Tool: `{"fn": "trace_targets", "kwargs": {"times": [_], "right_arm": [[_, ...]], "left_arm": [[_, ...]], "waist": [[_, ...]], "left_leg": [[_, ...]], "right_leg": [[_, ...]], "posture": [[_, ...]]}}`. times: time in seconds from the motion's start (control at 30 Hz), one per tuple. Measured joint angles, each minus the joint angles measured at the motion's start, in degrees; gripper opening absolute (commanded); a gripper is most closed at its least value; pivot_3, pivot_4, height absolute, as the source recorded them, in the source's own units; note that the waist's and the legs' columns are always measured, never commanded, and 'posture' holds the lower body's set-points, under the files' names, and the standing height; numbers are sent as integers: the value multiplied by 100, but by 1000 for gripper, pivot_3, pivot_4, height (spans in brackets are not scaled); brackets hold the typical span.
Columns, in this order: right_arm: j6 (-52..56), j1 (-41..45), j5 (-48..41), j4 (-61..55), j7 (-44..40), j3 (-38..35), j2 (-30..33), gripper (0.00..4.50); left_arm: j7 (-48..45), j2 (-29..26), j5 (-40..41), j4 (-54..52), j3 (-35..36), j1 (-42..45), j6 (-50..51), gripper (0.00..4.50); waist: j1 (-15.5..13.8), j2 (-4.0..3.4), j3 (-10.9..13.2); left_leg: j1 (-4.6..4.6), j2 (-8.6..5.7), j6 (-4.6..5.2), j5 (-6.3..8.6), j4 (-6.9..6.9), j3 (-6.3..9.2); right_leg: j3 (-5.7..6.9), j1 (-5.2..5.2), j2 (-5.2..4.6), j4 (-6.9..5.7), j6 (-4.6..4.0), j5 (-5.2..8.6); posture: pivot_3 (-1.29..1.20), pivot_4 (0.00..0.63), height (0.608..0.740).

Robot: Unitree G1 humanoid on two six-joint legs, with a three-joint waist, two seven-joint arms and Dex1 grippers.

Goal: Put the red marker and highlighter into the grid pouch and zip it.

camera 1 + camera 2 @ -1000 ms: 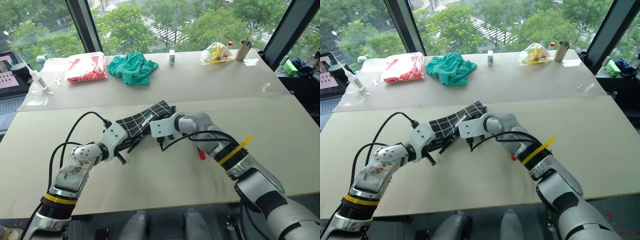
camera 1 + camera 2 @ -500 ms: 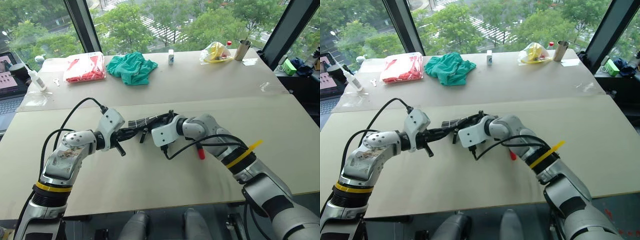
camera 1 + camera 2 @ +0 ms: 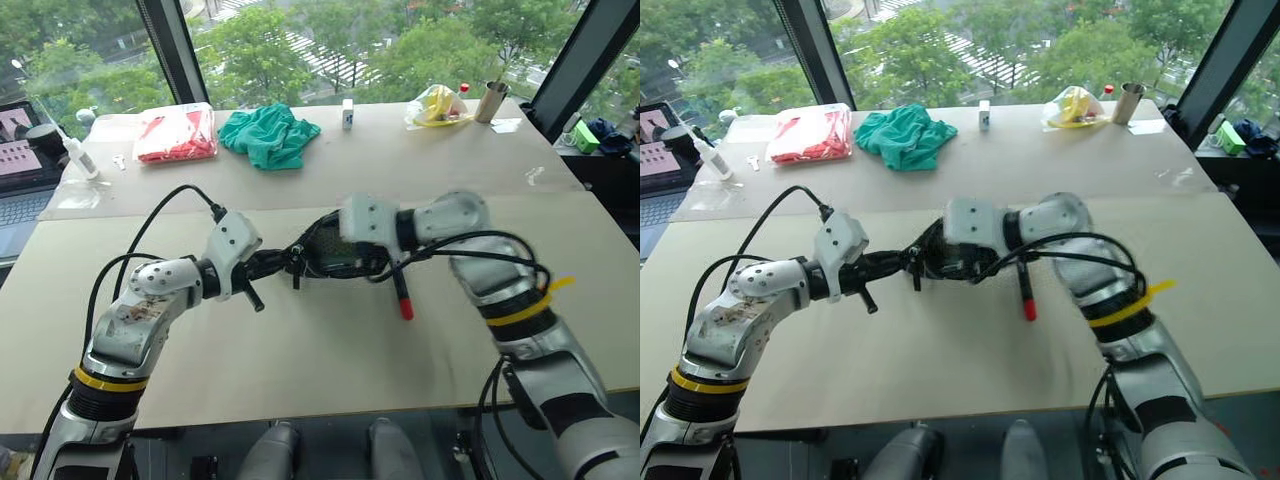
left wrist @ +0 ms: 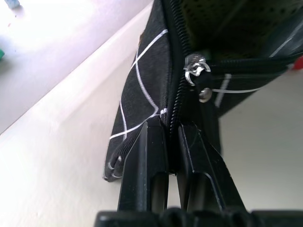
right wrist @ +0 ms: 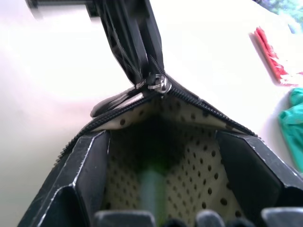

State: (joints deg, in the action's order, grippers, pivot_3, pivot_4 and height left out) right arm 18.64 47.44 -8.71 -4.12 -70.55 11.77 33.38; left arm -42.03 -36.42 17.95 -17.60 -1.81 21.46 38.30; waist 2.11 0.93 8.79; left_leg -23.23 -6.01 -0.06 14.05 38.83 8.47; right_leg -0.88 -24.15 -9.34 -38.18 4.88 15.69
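Left gripper (image 4: 173, 142) clamped on end of black white-gridded fabric pouch (image 4: 142, 101), held above beige table (image 3: 300, 360). Right gripper (image 5: 161, 156) fingers spread apart inside pouch mouth. Slim red marker (image 3: 402, 298) lies on table beside.

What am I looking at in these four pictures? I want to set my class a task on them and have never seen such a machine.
It is a humanoid robot with two arms, each ending in a two-fingered tool. Two pictures come from head cameras looking down; two from wrist cameras looking along each tool. The left tool is shut on one end of the grid pouch, beside the zipper slider. The right tool has its fingers inside the pouch's mouth, spreading it. Something green, probably the highlighter, shows blurred inside. The red marker lies on the table.
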Motion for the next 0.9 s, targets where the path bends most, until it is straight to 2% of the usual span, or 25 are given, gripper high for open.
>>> {"fn": "trace_targets", "kwargs": {"times": [0.07, 0.13, 0.23, 0.3, 0.53, 0.67, 0.9], "right_arm": [[298, -52, -387, -63, 27, -637, 312, 3973], [320, -91, -373, 88, 339, -868, 296, 3973], [294, -207, -85, 452, 937, -790, 188, 3973], [306, -434, -65, 433, 970, -782, 238, 3973], [602, -1315, 60, 165, 921, -734, 1041, 3973], [1418, -1579, 480, 142, 1250, -406, 1275, 3973], [3829, -1702, 213, -838, 2110, -371, 553, 3973]], "left_arm": [[157, -66, -66, 206, 125, -103, 130, 0], [263, -83, -142, 332, 128, -171, 202, 0], [325, -67, -192, 367, 60, -196, 208, 0], [354, -63, -206, 371, 60, -199, 208, 0], [394, -50, -211, 407, 55, -193, 209, 0], [416, -49, -209, 404, 59, -191, 224, 0], [527, -17, -196, 242, 75, -269, 356, 0]], "waist": [[0, 2, -1], [30, 2, -2], [26, 2, -1], [9, 3, -1], [-91, 3, -1], [-87, 3, -1], [-117, 3, -1]], "left_leg": [[15, 5, 5, 3, -2, -3], [26, 5, 26, 15, -8, -20], [16, 8, 15, 9, -6, -25], [7, 7, 6, 4, -2, -25], [-6, -4, 23, 13, 14, -39], [1, 6, 22, 13, 7, -60], [-2, 4, 25, 15, 9, -65]], "right_leg": [[1, 10, 7, 1, 0, 0], [-6, 10, 8, -9, -1, 0], [-10, -11, 0, -33, -1, -1], [-9, -13, -2, -28, -1, -1], [-9, -6, -18, 12, 16, -10], [-14, -11, -12, 7, 16, -11], [-23, -12, -17, 10, 15, -11]], "posture": [[0, 150, 740], [0, 150, 740], [0, 150, 740], [0, 150, 740], [0, 150, 740], [0, 150, 740], [0, 150, 740]]}}
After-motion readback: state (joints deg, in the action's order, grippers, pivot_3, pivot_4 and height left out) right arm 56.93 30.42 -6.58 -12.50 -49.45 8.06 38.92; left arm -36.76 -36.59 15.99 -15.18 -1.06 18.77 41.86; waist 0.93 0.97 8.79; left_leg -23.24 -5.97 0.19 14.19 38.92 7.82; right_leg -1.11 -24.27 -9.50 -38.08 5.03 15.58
